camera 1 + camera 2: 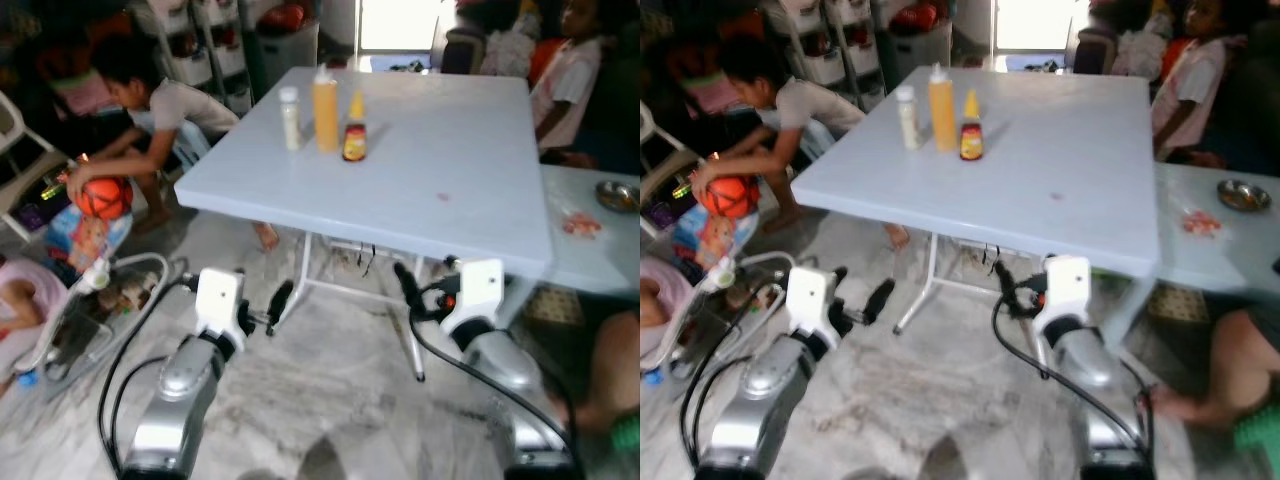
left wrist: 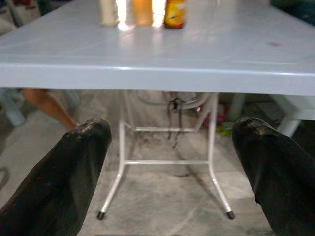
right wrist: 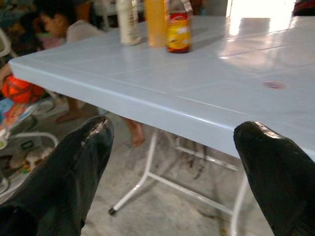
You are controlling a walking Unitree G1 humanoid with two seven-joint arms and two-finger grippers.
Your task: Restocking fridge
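Note:
Three bottles stand close together at the far left part of a pale blue table [image 1: 450, 180]: a white bottle [image 1: 290, 118], a tall orange bottle [image 1: 325, 112] and a small yellow-capped sauce bottle [image 1: 355, 130] with a red and yellow label. My left gripper [image 1: 270, 305] hangs low in front of the table's near edge, open and empty. My right gripper [image 1: 415, 282] is level with it just above that edge's height, also open and empty. Both wrist views look between wide-apart fingers [image 2: 74, 182] [image 3: 275, 172] toward the table edge and the bottles [image 3: 178, 29].
A child crouches at the left with an orange ball [image 1: 103, 197], beside a baby bouncer [image 1: 100, 290]. Another person [image 1: 570, 70] sits at the far right. A second table [image 1: 590, 250] with a metal bowl [image 1: 618, 193] adjoins on the right. White table legs [image 2: 120, 162] stand underneath.

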